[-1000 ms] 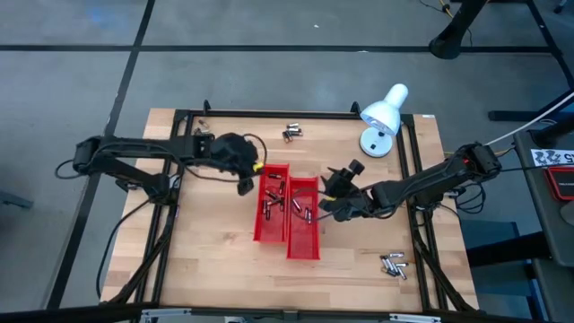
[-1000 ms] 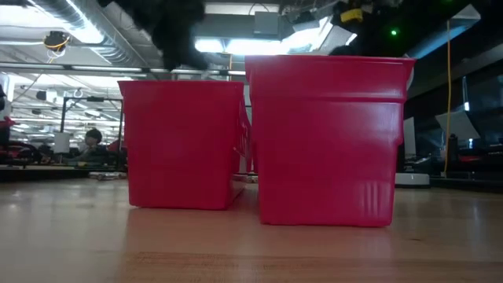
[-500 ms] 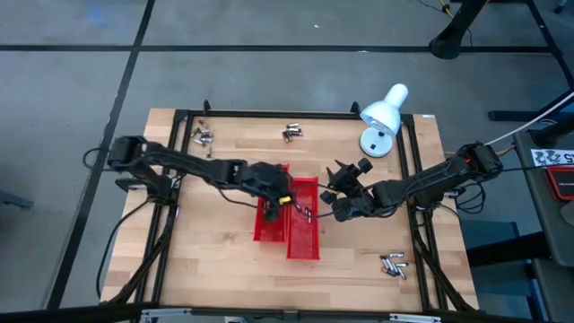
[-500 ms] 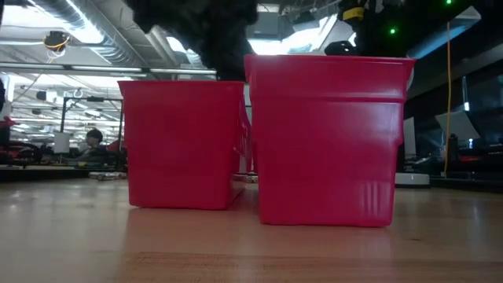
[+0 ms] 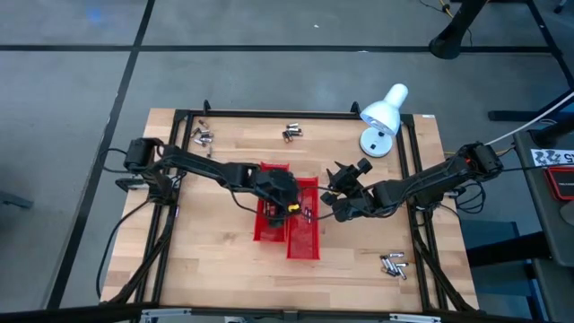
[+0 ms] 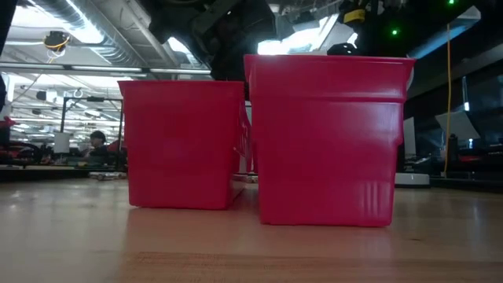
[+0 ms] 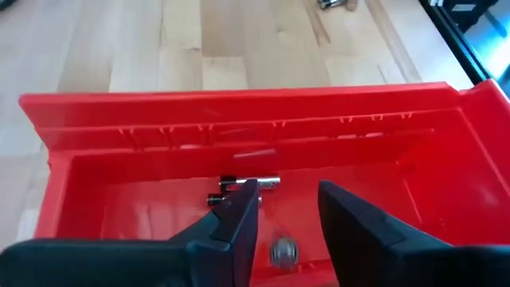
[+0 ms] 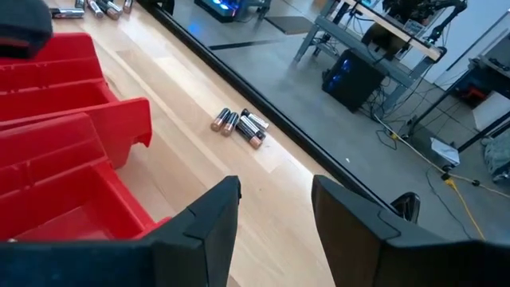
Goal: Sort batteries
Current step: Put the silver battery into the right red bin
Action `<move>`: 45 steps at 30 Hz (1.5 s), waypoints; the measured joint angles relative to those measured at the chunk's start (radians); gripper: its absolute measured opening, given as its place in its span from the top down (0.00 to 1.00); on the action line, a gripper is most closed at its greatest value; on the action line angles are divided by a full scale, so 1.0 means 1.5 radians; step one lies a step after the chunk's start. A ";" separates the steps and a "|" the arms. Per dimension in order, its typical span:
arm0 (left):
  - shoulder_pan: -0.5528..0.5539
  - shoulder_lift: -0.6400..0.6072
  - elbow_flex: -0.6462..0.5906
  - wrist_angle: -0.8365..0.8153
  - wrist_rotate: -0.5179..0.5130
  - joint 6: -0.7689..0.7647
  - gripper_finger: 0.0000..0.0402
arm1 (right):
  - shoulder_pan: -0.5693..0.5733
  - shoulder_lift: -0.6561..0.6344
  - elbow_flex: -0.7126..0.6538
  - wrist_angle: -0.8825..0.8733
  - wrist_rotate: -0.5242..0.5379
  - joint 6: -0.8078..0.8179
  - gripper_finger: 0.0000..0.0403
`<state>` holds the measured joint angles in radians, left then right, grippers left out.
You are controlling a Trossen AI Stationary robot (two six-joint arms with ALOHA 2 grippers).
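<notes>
Batteries lie in several spots, so I take the scene from the big things down. My wooden bench [image 5: 206, 260] carries two red trays side by side in its middle: the left tray [image 5: 265, 230] and the right tray [image 5: 305, 240]. A white lamp [image 5: 384, 112] stands near the far right corner.

My left end effector [image 7: 288, 214] hangs over the inside of the right tray, its fingers [image 7: 239, 215] parted with a clear gap and nothing gripped; one battery [image 7: 280, 251] shows in that gap below them, and two more lie on the tray floor just beyond.

My right end effector [image 8: 275, 203] hovers at the right tray's right side, fingers apart, empty.

Loose battery clusters rest on the bench: far left [image 5: 203, 137], far middle [image 5: 291, 133], near right [image 5: 392, 264].
</notes>
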<state>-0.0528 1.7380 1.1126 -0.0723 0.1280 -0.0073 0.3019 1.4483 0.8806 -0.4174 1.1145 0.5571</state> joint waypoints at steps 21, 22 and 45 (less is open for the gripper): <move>-0.015 -0.185 0.048 -0.779 -0.100 -0.192 0.67 | 0.000 0.000 0.000 -0.012 -0.005 0.009 0.59; -0.019 -0.189 0.031 -0.806 -0.101 -0.230 0.67 | 0.000 0.000 0.000 -0.012 -0.005 0.009 0.59; -0.079 -0.187 -0.264 -0.706 0.013 -0.432 0.67 | 0.000 0.000 -0.030 0.005 -0.070 0.027 0.59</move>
<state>-0.1707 1.4570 0.7164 -1.1311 0.1471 -0.6548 0.3019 1.4483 0.8352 -0.4103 1.0102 0.5980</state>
